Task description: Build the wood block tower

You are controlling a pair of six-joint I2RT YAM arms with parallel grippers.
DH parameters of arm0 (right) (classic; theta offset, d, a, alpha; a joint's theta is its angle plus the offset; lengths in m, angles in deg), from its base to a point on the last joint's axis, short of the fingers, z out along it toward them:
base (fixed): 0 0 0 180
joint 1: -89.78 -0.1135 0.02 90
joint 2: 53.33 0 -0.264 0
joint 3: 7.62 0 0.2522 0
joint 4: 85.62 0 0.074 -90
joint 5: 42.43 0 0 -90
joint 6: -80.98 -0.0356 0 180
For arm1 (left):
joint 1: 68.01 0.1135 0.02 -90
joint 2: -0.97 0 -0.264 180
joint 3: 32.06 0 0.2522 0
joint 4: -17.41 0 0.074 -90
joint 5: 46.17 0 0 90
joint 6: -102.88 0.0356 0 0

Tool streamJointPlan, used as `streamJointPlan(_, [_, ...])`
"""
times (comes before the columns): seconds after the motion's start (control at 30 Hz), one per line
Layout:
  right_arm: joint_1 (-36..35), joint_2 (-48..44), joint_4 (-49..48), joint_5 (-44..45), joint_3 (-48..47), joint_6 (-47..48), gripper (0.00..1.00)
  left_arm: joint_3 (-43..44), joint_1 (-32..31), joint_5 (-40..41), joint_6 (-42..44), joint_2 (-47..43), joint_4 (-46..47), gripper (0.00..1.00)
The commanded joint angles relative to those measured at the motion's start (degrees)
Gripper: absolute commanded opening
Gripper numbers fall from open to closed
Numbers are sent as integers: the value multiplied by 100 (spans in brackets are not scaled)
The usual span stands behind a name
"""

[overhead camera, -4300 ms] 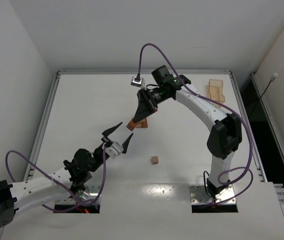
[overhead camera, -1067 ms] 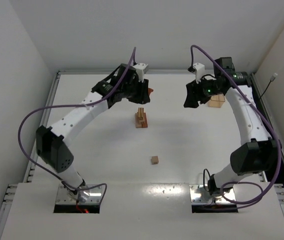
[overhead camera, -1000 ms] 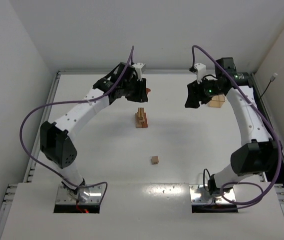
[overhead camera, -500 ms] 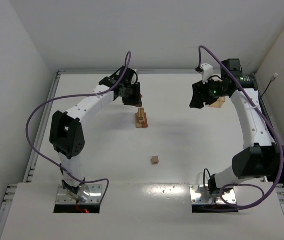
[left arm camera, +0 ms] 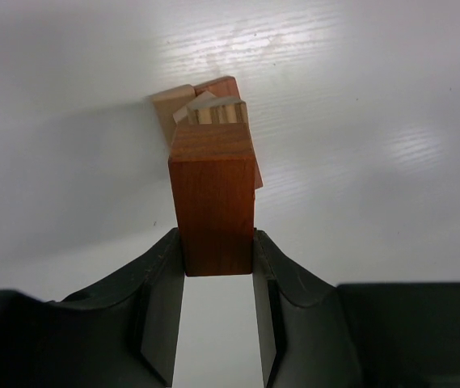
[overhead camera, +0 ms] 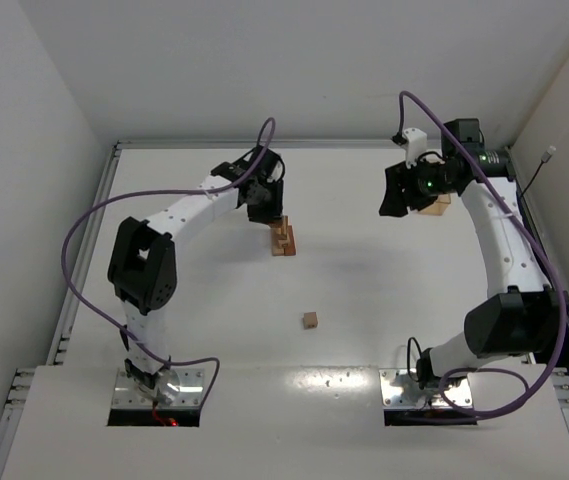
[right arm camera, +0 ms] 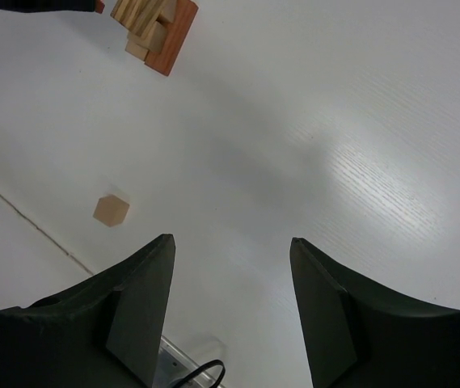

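Note:
The tower (overhead camera: 282,238) stands mid-table as a short stack of tan pieces on a reddish-brown base. My left gripper (overhead camera: 264,203) hovers just behind and above it, shut on a reddish-brown wood block (left arm camera: 213,202). In the left wrist view the left gripper (left arm camera: 217,242) pinches the block's lower end, and the tower (left arm camera: 205,103) shows just past the block's top. A loose tan cube (overhead camera: 309,320) lies nearer the bases and also shows as the cube (right arm camera: 111,210) in the right wrist view. My right gripper (overhead camera: 396,195) hangs open and empty at the back right, its jaws (right arm camera: 231,242) about half open.
A shallow light-wood tray (overhead camera: 436,204) sits at the back right, partly hidden behind the right wrist. The tower (right arm camera: 155,24) appears at the top left of the right wrist view. Raised table rails run along the back and side edges.
The left arm has swung in from the front left, carrying the reddish-brown block to just above the tower. The right gripper moved well to the right, then held still.

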Motion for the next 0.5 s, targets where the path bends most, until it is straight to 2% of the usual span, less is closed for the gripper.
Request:
streamJointPlan(0.0, [30,-162,-151,34,32,-139,56,-85,-221,82,-82,-110,3,0])
streamJointPlan(0.47, [30,-267,-203,34,138,-244,56,29,-274,310,-82,119,3,0])
